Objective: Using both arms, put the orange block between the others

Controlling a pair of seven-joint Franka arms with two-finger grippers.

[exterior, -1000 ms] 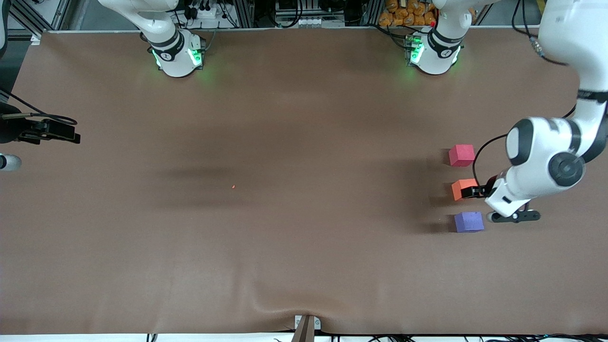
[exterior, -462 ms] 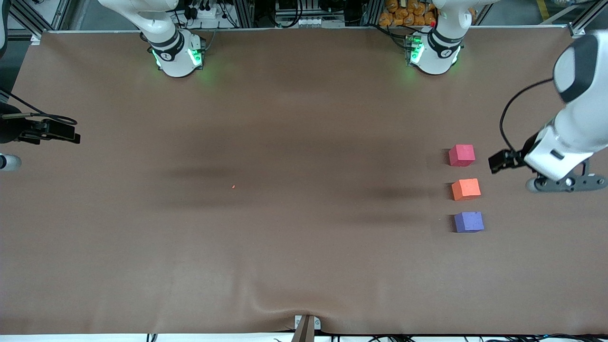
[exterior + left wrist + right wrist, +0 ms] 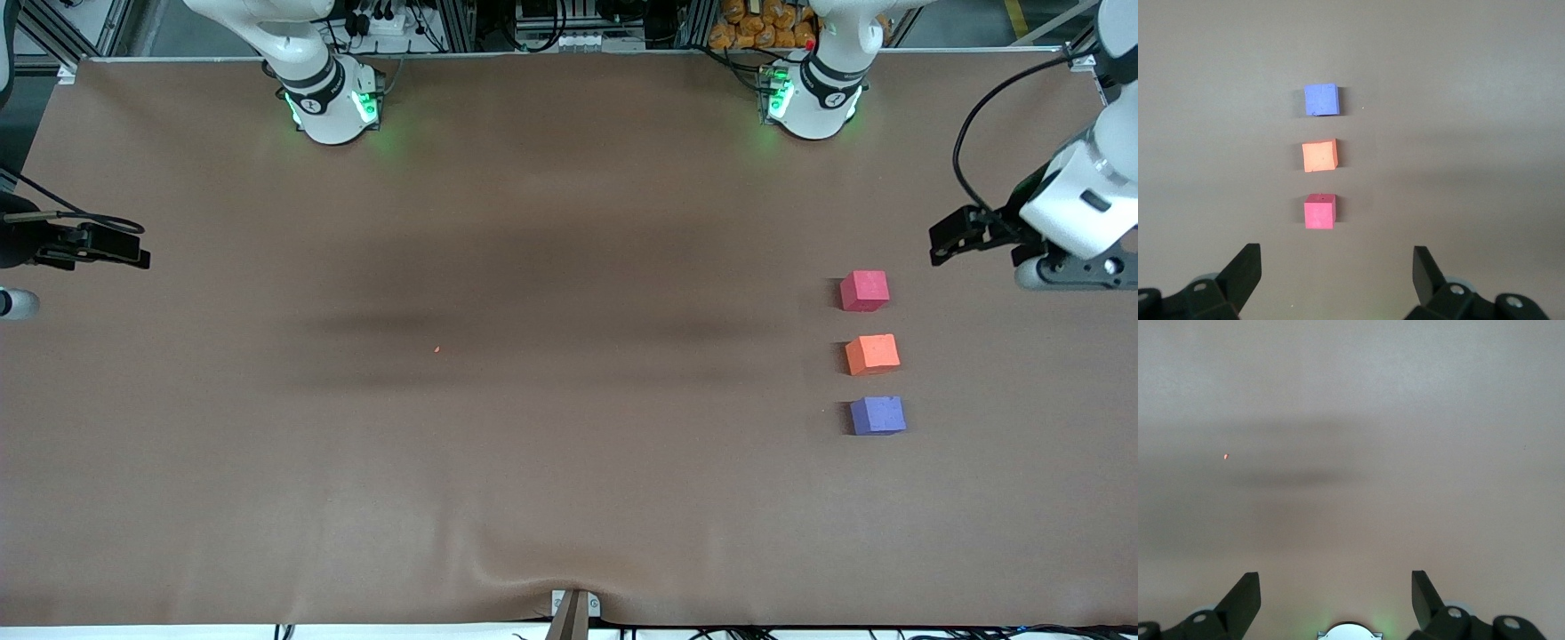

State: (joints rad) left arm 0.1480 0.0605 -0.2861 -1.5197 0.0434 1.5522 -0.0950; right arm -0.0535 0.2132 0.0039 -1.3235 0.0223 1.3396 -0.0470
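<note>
Orange block [image 3: 872, 354]: sat on the table between the pinkish-red cube [image 3: 864, 291] and the purple-blue cube [image 3: 877, 414], touching neither.
Left gripper [image 3: 1336, 272]: empty, fingers apart, raised beside the pinkish-red cube.
Right gripper [image 3: 1335, 595]: fingers apart, waiting well apart from the orange block.
Risk: only an unlikely low pass by the left gripper nudging the row crooked.

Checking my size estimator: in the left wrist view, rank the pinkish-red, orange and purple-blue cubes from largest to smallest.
No clear ranking: the orange cube, pinkish-red cube and purple-blue cube look alike in size; slight differences may come from nearness to the camera.

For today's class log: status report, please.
Left gripper open, up beside the blocks. Right gripper open, waiting. Orange block between pinkish-red and purple. Nothing obstructing.
</note>
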